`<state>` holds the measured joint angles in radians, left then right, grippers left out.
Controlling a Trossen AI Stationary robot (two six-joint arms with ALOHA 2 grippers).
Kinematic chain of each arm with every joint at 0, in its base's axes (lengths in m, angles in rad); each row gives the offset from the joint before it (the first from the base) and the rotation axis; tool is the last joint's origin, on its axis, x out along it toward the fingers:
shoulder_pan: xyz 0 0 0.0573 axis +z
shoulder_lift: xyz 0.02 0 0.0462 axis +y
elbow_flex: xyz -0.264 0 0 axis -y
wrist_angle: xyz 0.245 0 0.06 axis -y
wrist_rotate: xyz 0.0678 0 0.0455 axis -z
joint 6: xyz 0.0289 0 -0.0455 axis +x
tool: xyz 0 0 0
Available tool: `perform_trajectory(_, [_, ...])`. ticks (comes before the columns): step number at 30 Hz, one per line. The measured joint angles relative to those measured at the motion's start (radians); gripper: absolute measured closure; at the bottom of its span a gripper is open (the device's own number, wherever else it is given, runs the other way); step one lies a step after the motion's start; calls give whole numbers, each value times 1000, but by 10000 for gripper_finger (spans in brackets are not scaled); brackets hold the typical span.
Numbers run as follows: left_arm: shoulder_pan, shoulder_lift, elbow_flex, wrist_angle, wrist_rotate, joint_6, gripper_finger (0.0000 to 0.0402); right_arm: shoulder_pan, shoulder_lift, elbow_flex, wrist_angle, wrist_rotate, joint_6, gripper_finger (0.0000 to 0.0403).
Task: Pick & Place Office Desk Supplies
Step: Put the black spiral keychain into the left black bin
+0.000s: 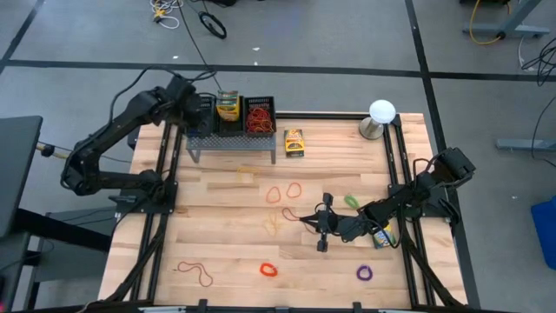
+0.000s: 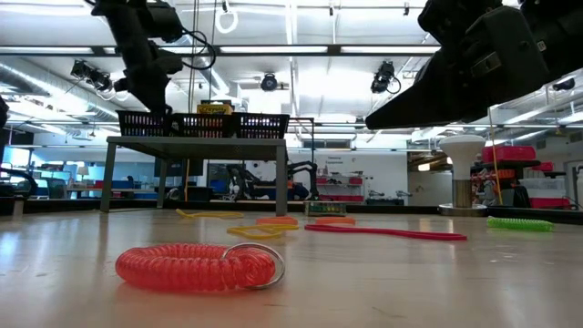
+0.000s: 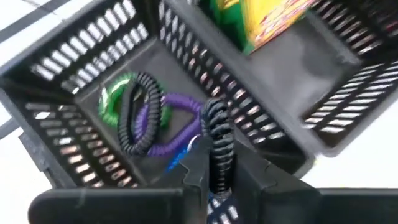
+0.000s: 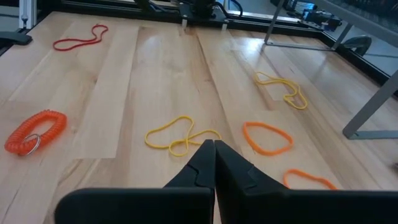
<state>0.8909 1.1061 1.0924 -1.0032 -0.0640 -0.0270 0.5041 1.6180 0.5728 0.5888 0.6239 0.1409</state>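
A: Quick pass. My left end effector (image 3: 214,177) is over the far-left bin of the 3-bin black basket (image 1: 230,117) on the raised metal stand (image 1: 231,143). Fingers pinched on a black coil band (image 3: 216,134), dangling just above the green coil (image 3: 115,99), purple coil (image 3: 171,118) and another black coil (image 3: 140,112) already in there.

B: Right side?

A: Right end effector (image 4: 213,163) is fully together, holding nothing, low over the table (image 1: 217,248) near a yellow rubber band (image 4: 180,138) and an orange band (image 4: 267,137).

B: Risks?

A: Judgement only: the coil could snag on a fingertip at release and get dragged back out, or bounce onto the bin wall. The right one, closed, can't take a flat band; it could just push it along the wood.

B: Still loose?

A: Red coil with key ring (image 2: 196,267), purple coil (image 1: 365,273), green coil (image 1: 351,201), red band (image 1: 198,274), 1 crayon box (image 1: 294,143) beside the stand. Another crayon box (image 1: 228,106) sits in the middle bin.

B: Any text?

A: Box print is too blurred to read.
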Motion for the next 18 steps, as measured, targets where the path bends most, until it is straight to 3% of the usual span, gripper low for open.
perform_trajectory(7, [-1,0,-14,10,-28,17,306,0,0,0,0,0,-1,400])
perform_trajectory(18, [-18,-34,33,-9,-46,91,213,-31,0,0,6,0,-1,400])
